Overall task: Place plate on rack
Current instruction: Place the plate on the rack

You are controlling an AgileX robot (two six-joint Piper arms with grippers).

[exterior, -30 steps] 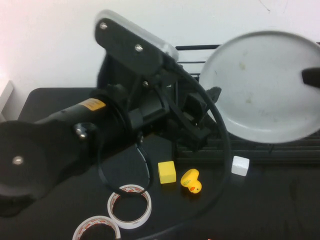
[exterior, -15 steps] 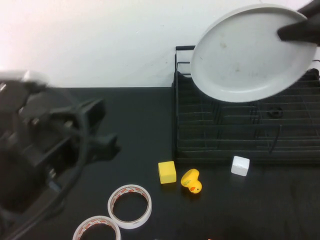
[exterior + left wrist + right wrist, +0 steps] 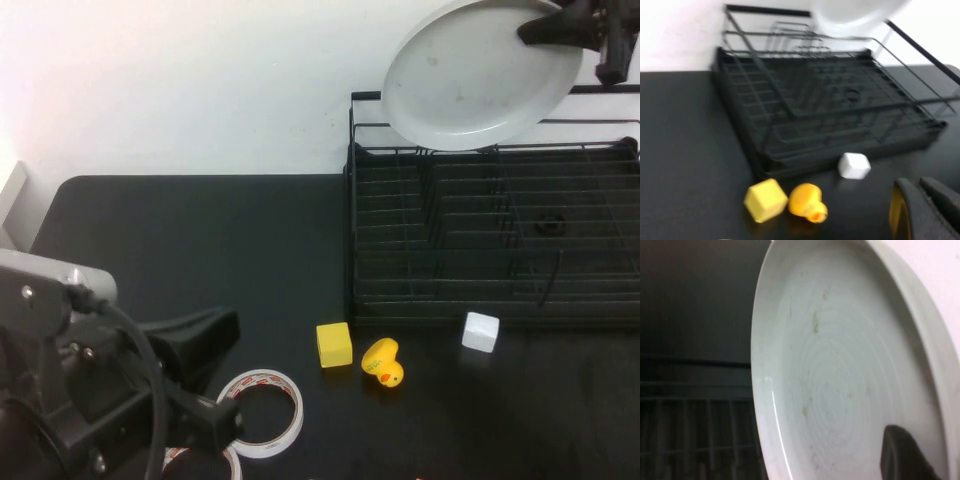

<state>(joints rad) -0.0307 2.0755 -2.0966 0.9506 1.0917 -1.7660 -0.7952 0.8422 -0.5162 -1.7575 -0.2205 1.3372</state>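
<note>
A black worktop (image 3: pixel 200 230) is seen; on it rest the rack (image 3: pixel 490 250) far right, yellow cube (image 3: pixel 334 344), rubber duck (image 3: pixel 382 362), white cube (image 3: pixel 481 331) and tape rolls (image 3: pixel 262 412) nearer.

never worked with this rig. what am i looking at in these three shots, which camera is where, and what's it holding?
It is a two-armed table robot. One camera looks down from above on the robot's side; the other two sit on the wrists.

The right gripper, top right in the overhead view, holds the plate by its rim, tilted above the back of the black wire rack; its wrist camera shows the plate face up close. The left gripper is near the front left, shut and holding nothing.

On the black table lie a yellow cube, a rubber duck, a white cube and a tape roll, with a second roll partly hidden behind the left arm.
</note>
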